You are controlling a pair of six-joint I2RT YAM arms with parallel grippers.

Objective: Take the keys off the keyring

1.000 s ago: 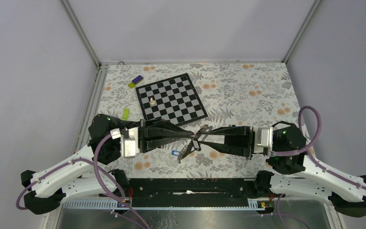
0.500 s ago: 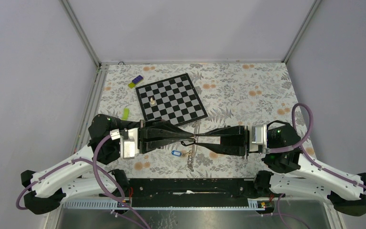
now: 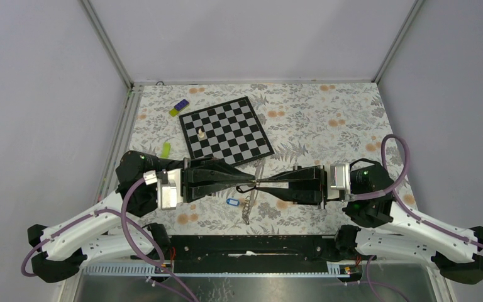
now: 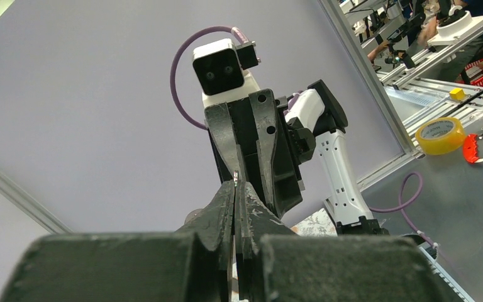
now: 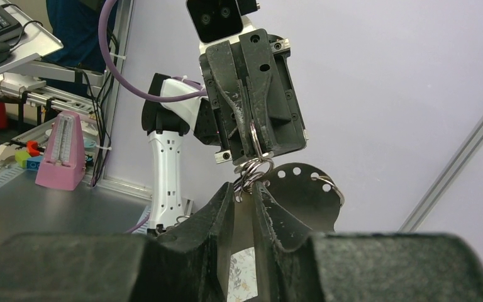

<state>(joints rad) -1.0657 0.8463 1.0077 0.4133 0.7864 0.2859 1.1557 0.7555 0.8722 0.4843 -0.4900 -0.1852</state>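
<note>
High above the floral table (image 3: 327, 126), at 6 o'clock of the chessboard (image 3: 226, 129), the right gripper (image 3: 261, 184) has slid toward 9 o'clock since a second ago and now meets the left gripper (image 3: 251, 184) tip to tip. The left jaws are pressed together, pinching the keyring (image 5: 252, 141). The right jaws stand narrowly apart — I cannot tell whether they grip anything. Metal rings on a holed plate hang toward 6 o'clock — the blue tag (image 3: 231, 202) lies unmoved at 7.

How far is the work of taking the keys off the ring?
Nothing looks finished: the metal rings and holed plate hang under the claws, and the blue tag lies apart on the table. The left claw is shut on the ring; the right claw meets it tip to tip. Every key remains to be taken off.
</note>
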